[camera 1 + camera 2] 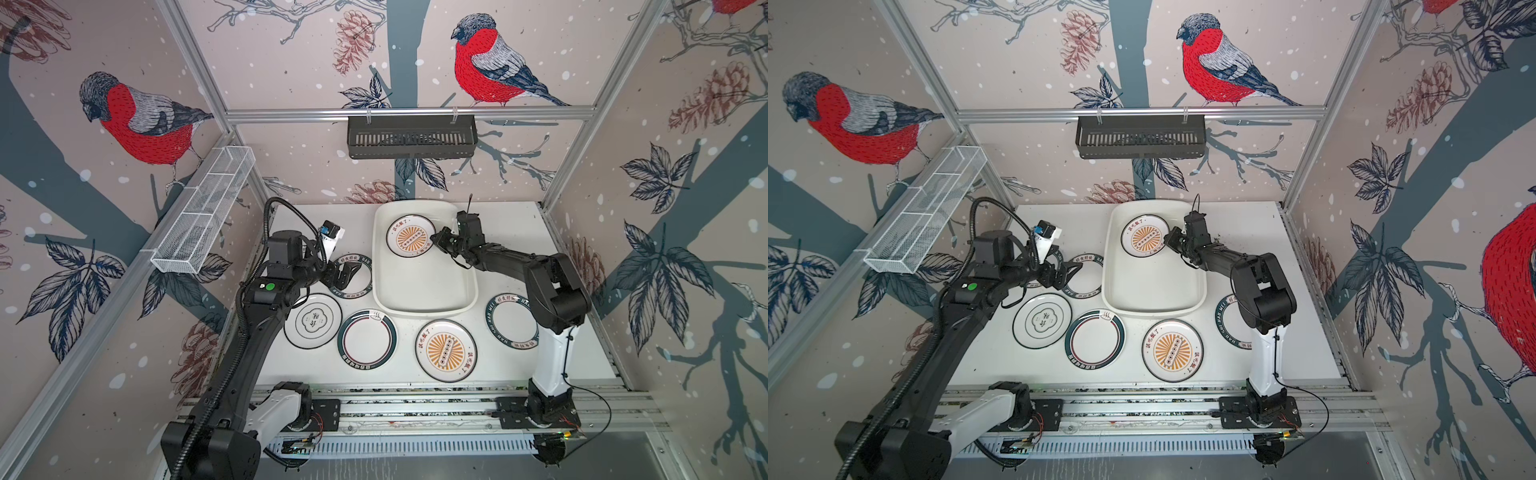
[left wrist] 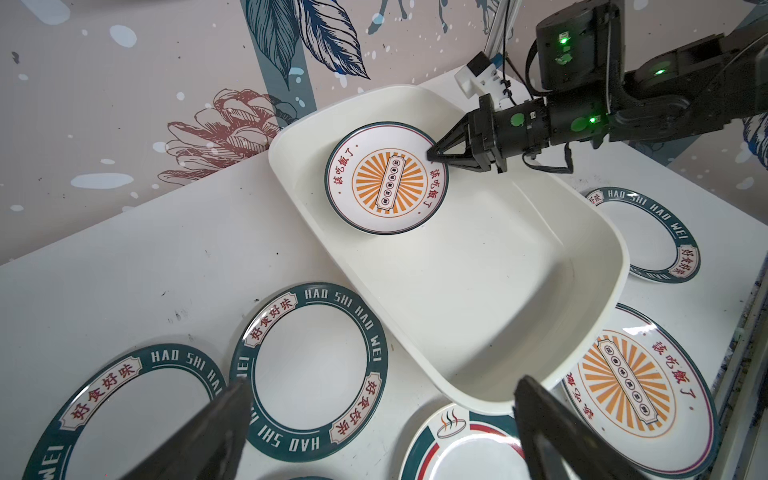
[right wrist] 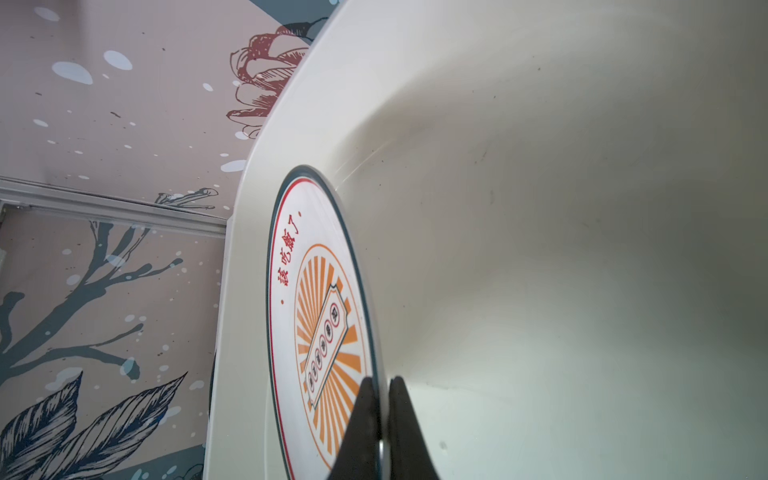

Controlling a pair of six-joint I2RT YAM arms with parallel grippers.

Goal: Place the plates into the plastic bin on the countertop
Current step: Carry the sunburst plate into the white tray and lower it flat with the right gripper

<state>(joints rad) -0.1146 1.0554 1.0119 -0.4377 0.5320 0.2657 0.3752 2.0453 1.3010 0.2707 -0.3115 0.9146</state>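
The plastic bin (image 1: 424, 311) stands at the back middle of the countertop (image 1: 582, 332). My right gripper (image 1: 434, 241) is shut on the rim of an orange sunburst plate (image 1: 409, 240), low inside the bin's far end (image 3: 540, 208); the wrist view shows the rim pinched between both fingers (image 3: 384, 380). My left gripper (image 1: 347, 275) hangs open above a lettered plate (image 2: 309, 370) left of the bin, holding nothing. Several more plates lie in front: flower outline (image 1: 312, 321), green-ringed (image 1: 366, 338), sunburst (image 1: 446, 350), lettered (image 1: 512, 321).
A black slotted basket (image 1: 411, 137) hangs on the back rail. A white wire-mesh tray (image 1: 203, 212) is fixed along the left wall. Aluminium rails (image 1: 415, 407) carrying both arm bases run along the front edge. Another lettered plate (image 2: 124, 415) lies under my left arm.
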